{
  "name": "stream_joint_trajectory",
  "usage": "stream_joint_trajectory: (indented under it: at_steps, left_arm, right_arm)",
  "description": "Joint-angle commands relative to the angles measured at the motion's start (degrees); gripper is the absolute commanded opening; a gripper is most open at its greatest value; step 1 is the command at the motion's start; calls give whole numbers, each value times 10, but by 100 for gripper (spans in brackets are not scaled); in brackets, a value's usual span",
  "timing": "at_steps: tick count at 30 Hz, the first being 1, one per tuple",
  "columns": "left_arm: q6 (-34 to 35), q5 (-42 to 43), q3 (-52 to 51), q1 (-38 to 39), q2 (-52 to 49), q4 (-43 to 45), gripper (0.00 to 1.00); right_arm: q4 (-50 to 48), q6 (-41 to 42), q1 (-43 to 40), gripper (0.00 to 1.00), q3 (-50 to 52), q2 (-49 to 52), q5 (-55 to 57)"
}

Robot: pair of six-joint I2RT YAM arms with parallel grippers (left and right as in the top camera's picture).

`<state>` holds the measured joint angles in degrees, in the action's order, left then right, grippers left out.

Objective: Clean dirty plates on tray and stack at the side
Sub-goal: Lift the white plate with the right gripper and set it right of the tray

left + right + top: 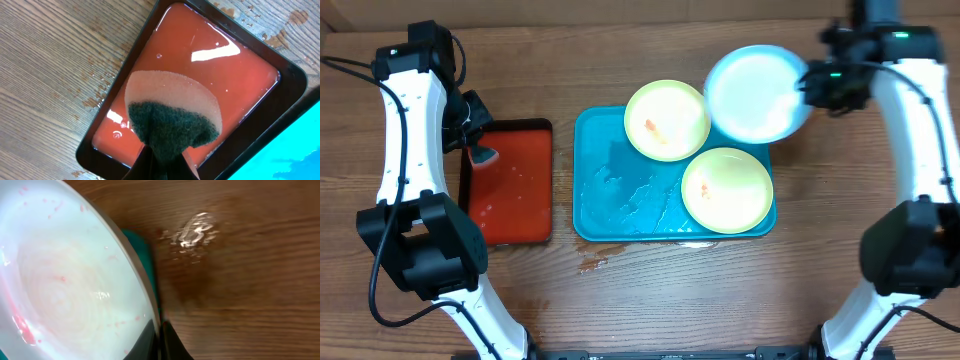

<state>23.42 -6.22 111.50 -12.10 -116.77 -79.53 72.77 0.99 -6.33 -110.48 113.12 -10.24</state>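
Note:
The teal tray (620,200) lies mid-table, wet. Two yellow-green plates rest on it, one at the back (667,120), one at the front right (727,189), both with orange smears. My right gripper (804,84) is shut on the rim of the light blue plate (753,92) and holds it raised over the tray's back right corner. In the right wrist view the blue plate (65,280) shows red specks, its rim between the fingers (160,330). My left gripper (162,162) is shut on a green-and-tan sponge (172,112) over the red tray (510,190).
The red tray (230,65) with a black rim holds liquid and lies left of the teal tray. Water spots mark the wood near the teal tray's front edge (595,262) and under the right arm (192,230).

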Motion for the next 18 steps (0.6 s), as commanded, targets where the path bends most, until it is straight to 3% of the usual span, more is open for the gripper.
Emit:
stream_joint_trajectory:
  at_steps: [1, 9, 18]
  left_arm:
    - [-12, 3, 9, 1, 17, 1, 4]
    - [-12, 3, 9, 1, 17, 1, 4]
    - [-12, 3, 9, 1, 17, 1, 4]
  right_arm:
    - [-10, 10, -62, 4, 17, 33, -36]
    - [-106, 10, -170, 4, 69, 86, -34]
    - [-202, 5, -204, 4, 119, 133, -22]
